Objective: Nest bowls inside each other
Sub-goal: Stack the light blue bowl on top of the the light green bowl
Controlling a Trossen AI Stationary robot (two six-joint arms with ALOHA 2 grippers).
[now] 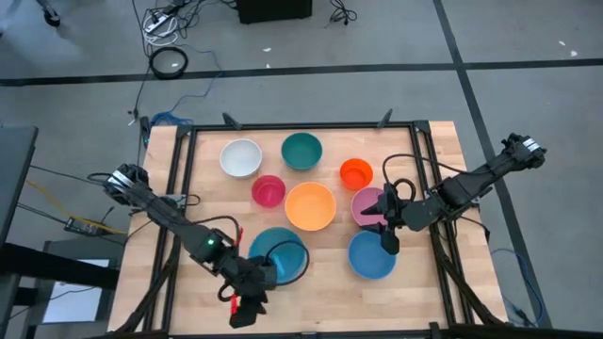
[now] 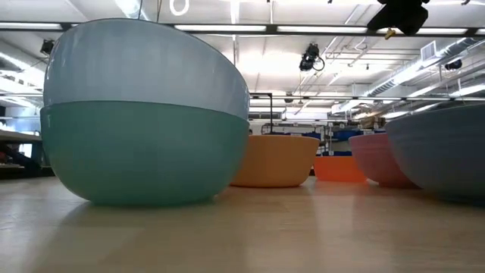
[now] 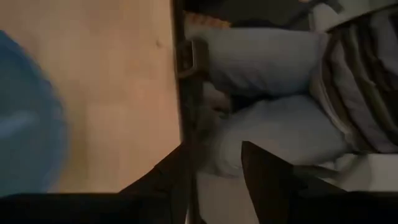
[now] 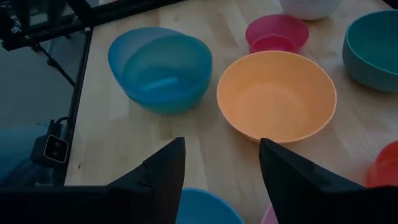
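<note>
Bowls lie spread on the table (image 1: 433, 292), two already nested.
Right gripper (image 1: 389, 235) hangs open and empty between pink bowl (image 1: 366, 201) and blue bowl (image 1: 370, 256); left gripper (image 1: 247, 306), open and empty, sits beside the tilted blue bowl in the teal one (image 1: 280, 254).

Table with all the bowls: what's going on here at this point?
A two-armed robot is nesting bowls. One light blue bowl already sits, tilted, inside a teal bowl near the front edge. The left gripper is beside that pair at the table's front edge, holding nothing. The right gripper hovers open and empty between the pink bowl and another blue bowl. The orange-yellow bowl and the others stand single.
</note>
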